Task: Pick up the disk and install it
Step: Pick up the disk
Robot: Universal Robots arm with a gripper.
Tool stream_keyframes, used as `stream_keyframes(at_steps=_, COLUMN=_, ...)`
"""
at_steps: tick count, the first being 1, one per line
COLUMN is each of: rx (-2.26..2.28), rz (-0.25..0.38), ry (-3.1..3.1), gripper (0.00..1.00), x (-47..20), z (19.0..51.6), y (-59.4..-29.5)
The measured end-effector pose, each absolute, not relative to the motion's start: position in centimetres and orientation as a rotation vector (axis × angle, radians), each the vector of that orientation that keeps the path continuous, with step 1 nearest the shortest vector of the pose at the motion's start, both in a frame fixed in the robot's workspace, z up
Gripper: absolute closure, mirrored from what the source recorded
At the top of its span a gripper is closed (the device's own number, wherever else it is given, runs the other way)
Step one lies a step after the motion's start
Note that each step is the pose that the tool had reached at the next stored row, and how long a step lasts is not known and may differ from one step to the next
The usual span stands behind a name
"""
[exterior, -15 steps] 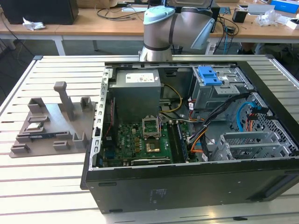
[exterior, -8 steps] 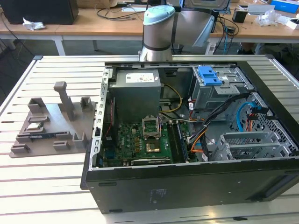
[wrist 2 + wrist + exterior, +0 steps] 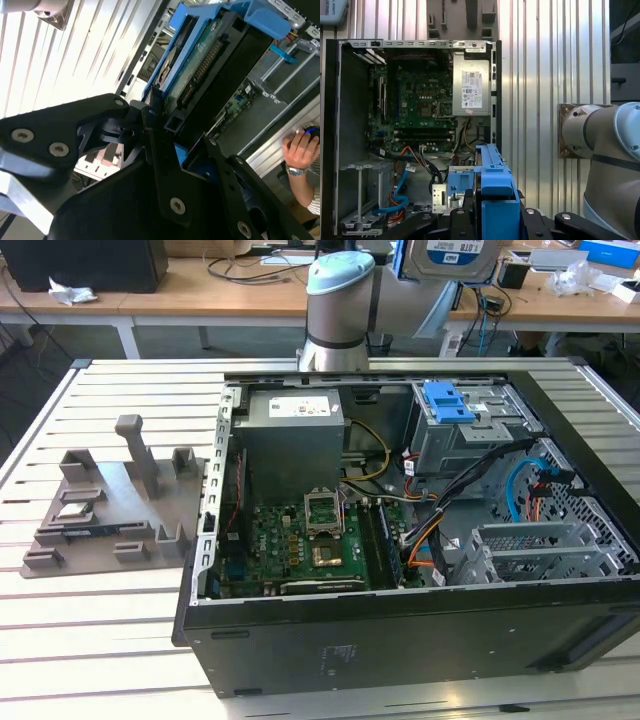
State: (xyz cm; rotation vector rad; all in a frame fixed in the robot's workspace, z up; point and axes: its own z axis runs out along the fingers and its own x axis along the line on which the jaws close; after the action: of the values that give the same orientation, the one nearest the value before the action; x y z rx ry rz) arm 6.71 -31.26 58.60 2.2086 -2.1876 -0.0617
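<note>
The disk (image 3: 455, 255), silver with a blue-and-white label, hangs high above the back of the open computer case (image 3: 400, 650). In the second wrist view my gripper (image 3: 177, 132) is shut on the disk (image 3: 200, 65), its black fingers (image 3: 150, 125) pressing the blue caddy frame. In the first wrist view the caddy's blue edge (image 3: 492, 180) stands up between the fingers, over the case's drive end. Inside the case, a drive bay has a blue latch on top.
The grey power supply (image 3: 295, 435) and the green motherboard (image 3: 300, 540) fill the case's left half in the exterior view. A metal drive cage (image 3: 545, 550) and loose cables (image 3: 520, 490) lie at the exterior view's right. A grey fixture plate (image 3: 110, 510) sits outside on the left. A person's hand (image 3: 302, 150) rests nearby.
</note>
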Motion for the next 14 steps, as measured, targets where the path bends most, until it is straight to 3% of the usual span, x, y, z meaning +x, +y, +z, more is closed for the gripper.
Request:
stream_keyframes(at_steps=3, rx=2.214, rz=-0.074, ry=-2.193, gripper=0.63, x=6.7, z=58.2, y=-32.5)
stream_keyframes(at_steps=6, rx=2.239, rz=-0.136, ry=-2.221, gripper=0.63, x=6.7, z=58.0, y=-33.5)
stream_keyframes(at_steps=14, rx=2.151, rz=-0.125, ry=-2.302, gripper=0.63, x=6.7, z=57.0, y=-33.6)
